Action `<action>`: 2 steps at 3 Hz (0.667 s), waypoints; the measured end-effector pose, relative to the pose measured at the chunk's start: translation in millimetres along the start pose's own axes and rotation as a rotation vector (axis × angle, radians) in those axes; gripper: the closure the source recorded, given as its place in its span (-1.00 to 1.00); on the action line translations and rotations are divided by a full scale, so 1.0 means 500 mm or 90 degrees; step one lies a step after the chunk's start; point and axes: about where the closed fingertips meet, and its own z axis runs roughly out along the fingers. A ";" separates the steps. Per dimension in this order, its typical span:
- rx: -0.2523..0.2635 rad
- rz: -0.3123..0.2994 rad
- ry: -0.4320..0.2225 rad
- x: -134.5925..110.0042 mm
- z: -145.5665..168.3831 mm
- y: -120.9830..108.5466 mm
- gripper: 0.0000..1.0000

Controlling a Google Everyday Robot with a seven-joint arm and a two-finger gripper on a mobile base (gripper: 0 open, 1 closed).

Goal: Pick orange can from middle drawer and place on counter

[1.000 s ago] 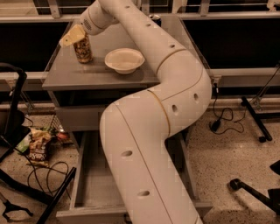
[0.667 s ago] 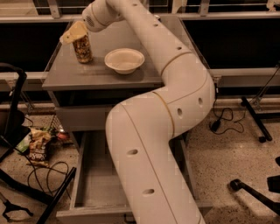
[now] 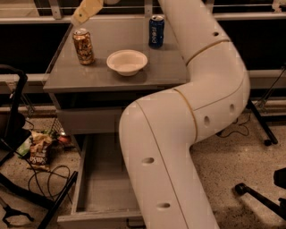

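In the camera view, my end effector (image 3: 86, 10) sits at the upper left of the frame, partly cut off by the top edge. It hangs just above the orange can (image 3: 83, 46) without touching it. I cannot tell whether it is open or closed.

The orange can stands upright on the left rear part of the bench (image 3: 89, 77), free of any grip. Its silver lid faces up, and its mottled brown-orange print is too muddled to read.

A white bowl (image 3: 127, 61) rests near the middle of the bench, just to the right of the can and apart from it. At the upper middle of the frame a blue can (image 3: 156, 31) stands upright near the back edge of the bench. It has white lettering down its side that I read as Pepsi.

My arm (image 3: 196, 89) fills the right and centre of the frame, curving down from the top edge and across the front of the cabinet.

At the lower left, the middle drawer (image 3: 105, 188) is pulled out. Its plain grey bottom shows, and my arm hides its right side.

On the speckled floor (image 3: 250, 165) at the left lies a crumpled snack bag (image 3: 39, 150) whose printing I cannot read. A black cable (image 3: 58, 172) is looped just beside it.
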 end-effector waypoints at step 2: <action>0.112 0.038 0.145 0.022 -0.247 -0.008 -1.00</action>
